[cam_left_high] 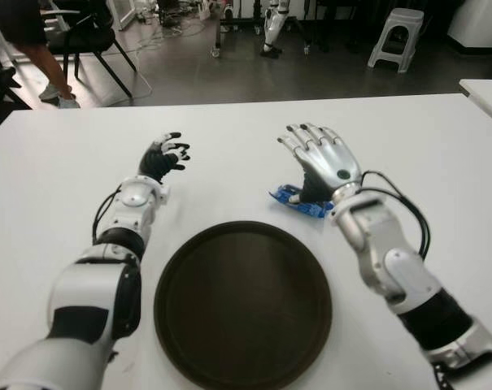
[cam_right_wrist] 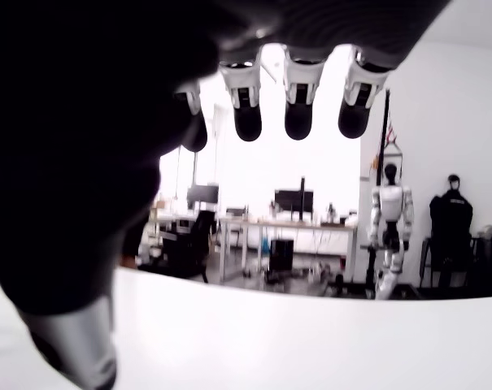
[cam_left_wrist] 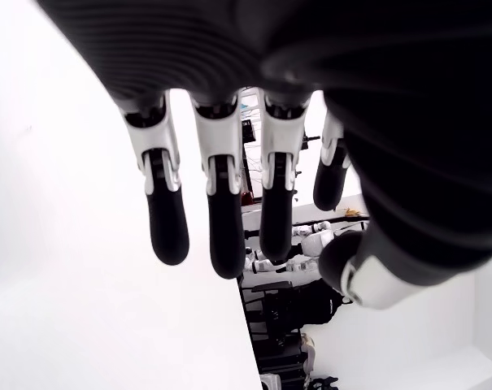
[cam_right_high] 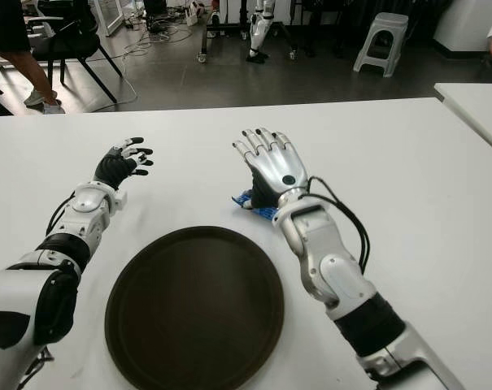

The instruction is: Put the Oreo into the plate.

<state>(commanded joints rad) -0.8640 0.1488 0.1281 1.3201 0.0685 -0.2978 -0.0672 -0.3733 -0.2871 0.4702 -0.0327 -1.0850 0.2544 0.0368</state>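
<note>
A blue Oreo packet (cam_left_high: 298,203) lies flat on the white table (cam_left_high: 229,146), just beyond the far right rim of the round dark plate (cam_left_high: 242,305). My right hand (cam_left_high: 319,154) hovers over the packet with its fingers spread and raised, holding nothing; its palm and wrist hide the packet's right part. In the right wrist view the right hand's fingertips (cam_right_wrist: 298,114) show against the room beyond the table and the packet is hidden. My left hand (cam_left_high: 166,156) shows far left of the plate, fingers loosely extended and empty.
The plate holds nothing and sits near the table's front edge. Beyond the far edge are a black chair (cam_left_high: 83,41), a person's legs (cam_left_high: 42,57), a white stool (cam_left_high: 396,36) and another robot's legs (cam_left_high: 274,28). A second white table (cam_left_high: 485,93) stands at the right.
</note>
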